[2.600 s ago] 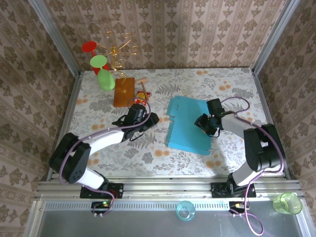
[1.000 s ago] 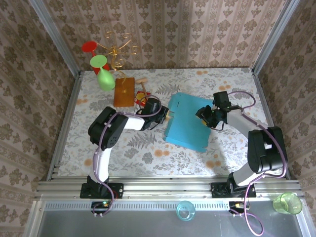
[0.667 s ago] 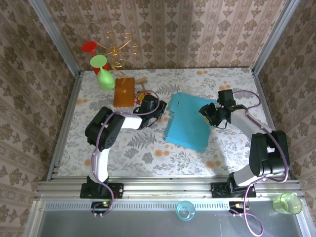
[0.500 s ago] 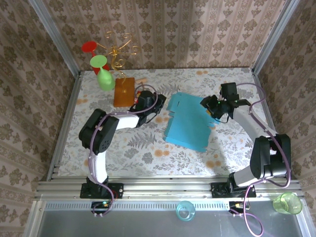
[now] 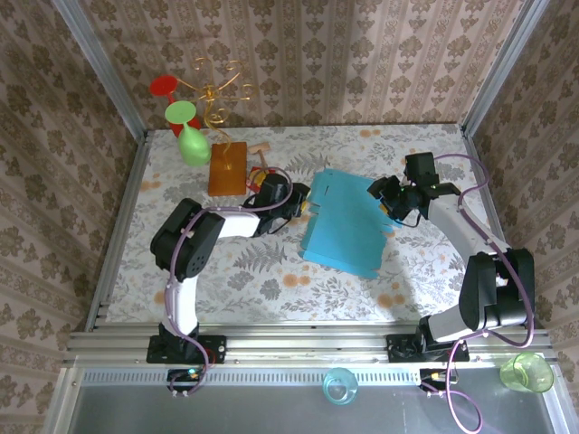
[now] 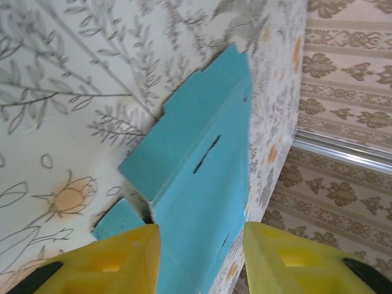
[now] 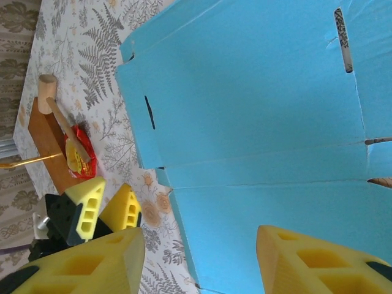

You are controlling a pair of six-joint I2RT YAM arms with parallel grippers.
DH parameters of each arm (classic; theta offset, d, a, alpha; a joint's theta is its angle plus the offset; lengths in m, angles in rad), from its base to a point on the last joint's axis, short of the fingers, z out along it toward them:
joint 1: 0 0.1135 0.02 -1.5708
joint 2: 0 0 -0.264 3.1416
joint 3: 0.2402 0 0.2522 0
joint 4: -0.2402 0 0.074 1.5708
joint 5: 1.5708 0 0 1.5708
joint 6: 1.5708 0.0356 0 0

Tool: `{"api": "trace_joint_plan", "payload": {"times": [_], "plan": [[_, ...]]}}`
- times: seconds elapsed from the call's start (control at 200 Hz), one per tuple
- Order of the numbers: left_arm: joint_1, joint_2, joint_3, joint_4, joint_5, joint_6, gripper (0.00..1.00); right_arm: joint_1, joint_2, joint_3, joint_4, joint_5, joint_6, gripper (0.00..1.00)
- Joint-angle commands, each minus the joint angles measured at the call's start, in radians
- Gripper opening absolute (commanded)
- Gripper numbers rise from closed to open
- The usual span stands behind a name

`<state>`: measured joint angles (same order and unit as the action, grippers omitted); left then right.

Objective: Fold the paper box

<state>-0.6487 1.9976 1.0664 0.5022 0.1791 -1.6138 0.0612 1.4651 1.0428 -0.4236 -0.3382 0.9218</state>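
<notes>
Top view, from above and behind the arms. Floral-patterned table [image 5: 271, 280] carrying a light-blue thin cardboard paper box [image 5: 342, 237], spread flat a little right of the table's centre, apart from every edge. Left gripper [image 5: 303, 202] reaching in from the left to the paper box's far-left corner; jaw gap too small to read here. Right gripper [image 5: 384, 201] at the far-right corner of the paper box, yellow fingers parted. Orange-brown wooden board [image 5: 226, 169] toward the table's far-left corner, green plastic goblet [image 5: 192, 145] just beyond it.

Left wrist view. Two yellow fingers [image 6: 116, 260] of the left gripper [image 6: 202, 263] along the bottom, standing apart: jaws partly open, clamped on nothing. Paper box [image 6: 202, 177] running up from the gap between them, blue side showing, a thin slot cut in it, small flaps on its left side. Contact between pads and card: cannot tell. Floral table [image 6: 61, 92] to the left.

Right wrist view. Right gripper [image 7: 199, 263] with yellow fingers [image 7: 92, 263] wide apart at the bottom, jaws open, gripping nothing. Paper box [image 7: 257, 110] lying flat beyond them, crease lines and narrow slots visible. Left gripper [image 7: 107, 208] just beside the paper box's left edge, its yellow fingers slightly apart. Behind it, the wooden board [image 7: 46, 153], a small wooden mallet [image 7: 52, 101] and a red-and-yellow object [image 7: 78, 156] against it.
</notes>
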Motion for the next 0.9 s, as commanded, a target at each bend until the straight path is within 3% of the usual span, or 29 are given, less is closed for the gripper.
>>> {"api": "trace_joint_plan", "payload": {"times": [0.0,0.46,0.895], "plan": [[-0.005,0.035,-0.006,0.028,-0.011,-0.067,0.4,-0.01,0.005,-0.015,0.008,-0.023,-0.015,0.52],[-0.011,0.11,0.025,0.087,-0.037,-0.102,0.4,-0.129,0.3,0.091,0.05,-0.05,-0.093,0.5],[0.005,0.173,0.045,0.16,-0.048,-0.114,0.35,-0.146,0.442,0.152,-0.014,-0.047,-0.132,0.5]]}}
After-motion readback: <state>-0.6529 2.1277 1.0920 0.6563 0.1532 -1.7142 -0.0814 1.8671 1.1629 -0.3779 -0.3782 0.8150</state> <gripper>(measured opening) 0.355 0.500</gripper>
